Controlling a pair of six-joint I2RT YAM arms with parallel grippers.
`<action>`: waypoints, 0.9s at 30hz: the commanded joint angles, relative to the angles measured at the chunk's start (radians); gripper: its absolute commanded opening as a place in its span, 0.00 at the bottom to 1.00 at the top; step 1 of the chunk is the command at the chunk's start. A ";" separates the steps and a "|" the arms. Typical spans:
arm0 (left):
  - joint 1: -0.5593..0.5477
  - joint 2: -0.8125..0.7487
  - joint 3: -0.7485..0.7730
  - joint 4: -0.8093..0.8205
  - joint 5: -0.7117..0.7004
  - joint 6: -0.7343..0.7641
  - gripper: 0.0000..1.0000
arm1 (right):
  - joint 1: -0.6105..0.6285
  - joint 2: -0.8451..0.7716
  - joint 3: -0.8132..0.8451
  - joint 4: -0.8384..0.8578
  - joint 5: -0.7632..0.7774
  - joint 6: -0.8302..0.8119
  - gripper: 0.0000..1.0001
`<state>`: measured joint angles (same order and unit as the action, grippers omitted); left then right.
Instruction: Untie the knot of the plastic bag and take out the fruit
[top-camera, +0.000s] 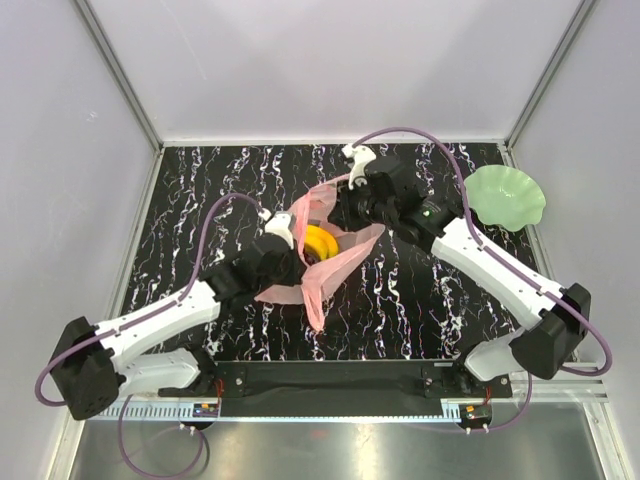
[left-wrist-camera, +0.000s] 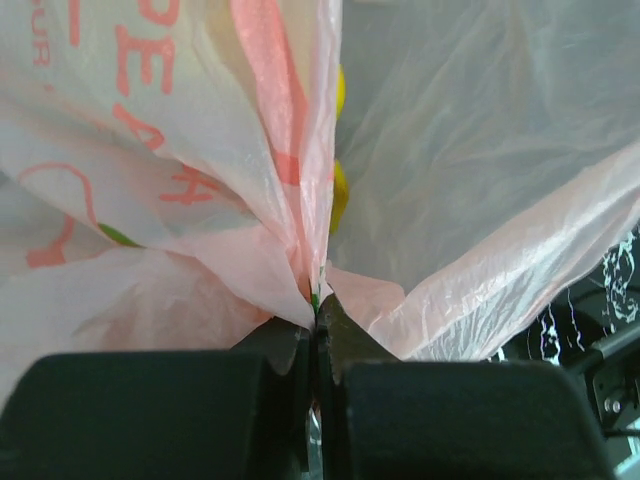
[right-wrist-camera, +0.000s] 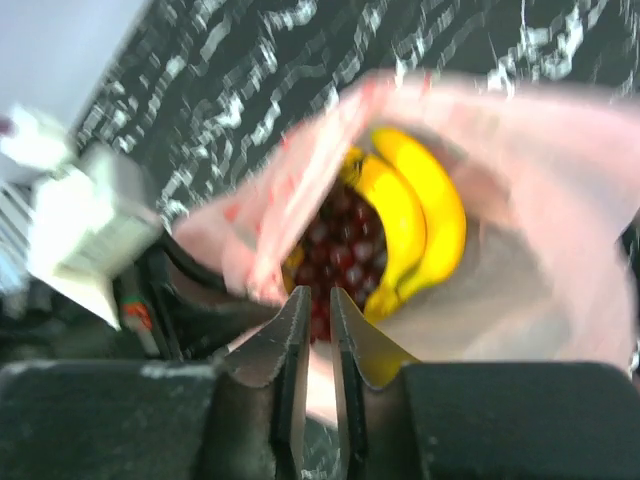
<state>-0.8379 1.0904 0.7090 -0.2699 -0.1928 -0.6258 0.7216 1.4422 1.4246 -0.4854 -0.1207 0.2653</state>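
Left end effector (left-wrist-camera: 317, 305): pressed together, pinching a fold of the plastic bag (left-wrist-camera: 480, 180).
Right end effector (right-wrist-camera: 318, 300): fingers a slit apart at the bag mouth; we cannot tell if film is nipped.
Location: bag lies mid-worktop (top-camera: 420, 300), between both arms.
Fruit: we see bananas (right-wrist-camera: 415, 220) and dark grapes (right-wrist-camera: 335, 250) inside.

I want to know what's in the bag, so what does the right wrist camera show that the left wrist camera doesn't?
Only the right wrist: the plastic bag's open mouth and the dark red grapes inside. Only the left wrist: the bag's red print. Both: the left claw on the bag, the pink bag, yellow of the bananas, the marbled table.
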 joint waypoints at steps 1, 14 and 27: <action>0.016 0.040 0.090 0.101 -0.046 0.090 0.00 | 0.006 -0.049 -0.047 -0.050 0.082 -0.003 0.23; 0.059 0.439 0.550 0.193 0.134 0.247 0.00 | 0.004 -0.241 -0.073 -0.079 0.377 0.035 0.30; 0.056 0.364 0.278 0.267 0.308 0.135 0.00 | 0.004 -0.253 -0.092 -0.122 0.377 0.011 0.44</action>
<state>-0.7742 1.5700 1.0882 -0.0814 0.0448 -0.4332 0.7265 1.1664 1.3365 -0.6292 0.2520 0.2836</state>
